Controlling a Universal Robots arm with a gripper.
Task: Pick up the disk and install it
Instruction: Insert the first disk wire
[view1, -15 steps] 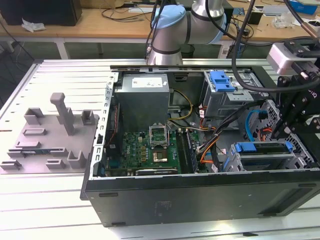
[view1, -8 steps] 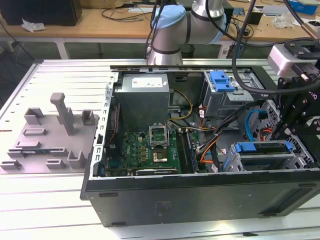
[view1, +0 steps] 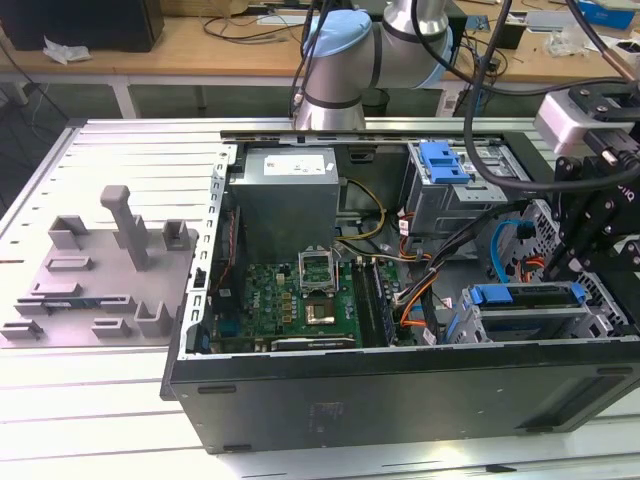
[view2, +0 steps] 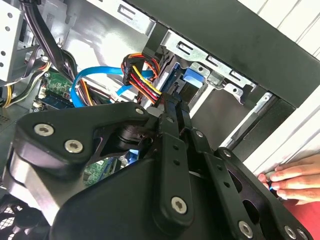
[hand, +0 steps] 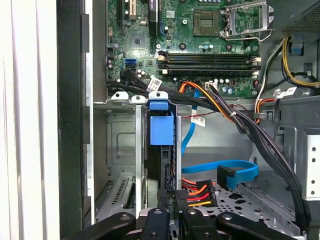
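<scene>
The disk (view1: 520, 297), in its blue carrier frame, stands on edge inside the front drive bay at the exterior view's right. The first wrist view shows it edge-on, with the carrier's blue tab (hand: 161, 125) at its far end. In the second wrist view the blue frame (view2: 192, 80) sits just past the fingertips. My gripper (view1: 565, 275) hangs over the bay's near end. Its black fingers (hand: 165, 195) are nearly closed with a small gap between them, tips (view2: 170, 107) against the disk's near edge. I cannot tell whether they pinch the carrier.
A red-orange-yellow power plug (hand: 197, 192) and a blue data cable (hand: 235, 172) lie beside the bay. Black cable bundles (hand: 250, 130) cross toward the motherboard (view1: 300, 300). A blue bracket (view1: 445, 160) tops the rear metal cage. A person's hand (view2: 295, 180) rests by the case edge.
</scene>
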